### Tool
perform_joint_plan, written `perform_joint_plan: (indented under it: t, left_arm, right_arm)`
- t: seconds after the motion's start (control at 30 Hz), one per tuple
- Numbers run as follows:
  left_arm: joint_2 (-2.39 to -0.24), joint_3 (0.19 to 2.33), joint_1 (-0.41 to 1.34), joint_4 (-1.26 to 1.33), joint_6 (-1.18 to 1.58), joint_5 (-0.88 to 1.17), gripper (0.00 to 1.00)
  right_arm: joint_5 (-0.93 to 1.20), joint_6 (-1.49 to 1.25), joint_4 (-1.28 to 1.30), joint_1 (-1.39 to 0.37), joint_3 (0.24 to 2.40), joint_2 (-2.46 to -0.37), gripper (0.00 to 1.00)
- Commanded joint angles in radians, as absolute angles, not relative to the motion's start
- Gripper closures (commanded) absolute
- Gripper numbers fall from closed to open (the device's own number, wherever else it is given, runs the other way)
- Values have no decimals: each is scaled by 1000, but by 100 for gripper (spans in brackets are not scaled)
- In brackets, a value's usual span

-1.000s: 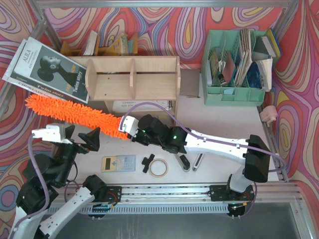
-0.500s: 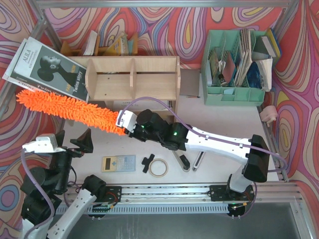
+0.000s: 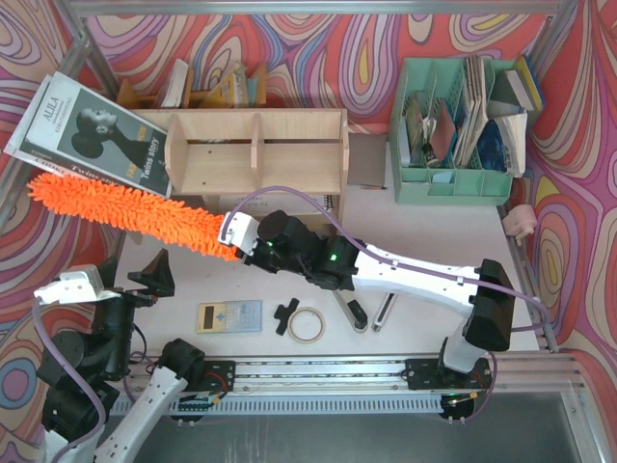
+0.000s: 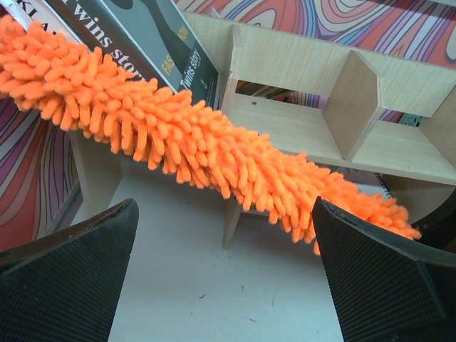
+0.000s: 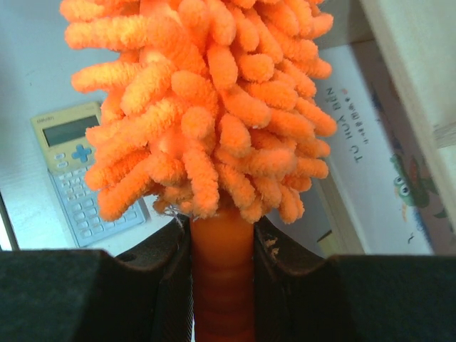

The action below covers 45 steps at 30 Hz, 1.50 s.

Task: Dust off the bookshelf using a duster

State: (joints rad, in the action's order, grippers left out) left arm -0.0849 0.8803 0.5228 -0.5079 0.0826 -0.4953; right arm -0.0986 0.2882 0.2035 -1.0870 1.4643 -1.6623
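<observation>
Duster [image 3: 125, 214] farther left, handle [image 5: 222, 285] in right gripper [image 3: 238, 247]; booklets [image 3: 477, 106] in green organizer [image 3: 453, 185].

The fluffy orange duster [image 4: 192, 146] slants from the upper left of the frame down to the lower right, in front of the plywood bookshelf [image 4: 299, 128]. A dark magazine [image 4: 153, 39] leans at the top left. The left end effector [image 4: 224, 214] is spread wide, its black fingers [image 4: 64, 278] in the bottom corners above the pale tabletop [image 4: 185, 285].

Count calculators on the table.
1. The calculator lies near the front edge of the table, left of the tape roll. Another could hide under the right arm or duster.
</observation>
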Motion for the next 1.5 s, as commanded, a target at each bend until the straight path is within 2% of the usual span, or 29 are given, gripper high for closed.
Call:
perform_joint_plan:
  t: [0.0,0.47,1.13,1.47]
  left_arm:
    - [-84,873,513,-485,85,-522,2]
    - [-111,874,509,-490,94,-583,2]
    - [-105,865,508,-489,110,-684,2]
    - [-104,864,508,-491,111,-690,2]
  right_arm:
    - [-174,256,136,-1077,1551,-1639,100]
    - [-160,242,140,-1077,1448,-1637,100]
    - [-119,247,100,-1077,1509,-1577,100]
    - [-78,246,138,-1078,1490,-1637,100]
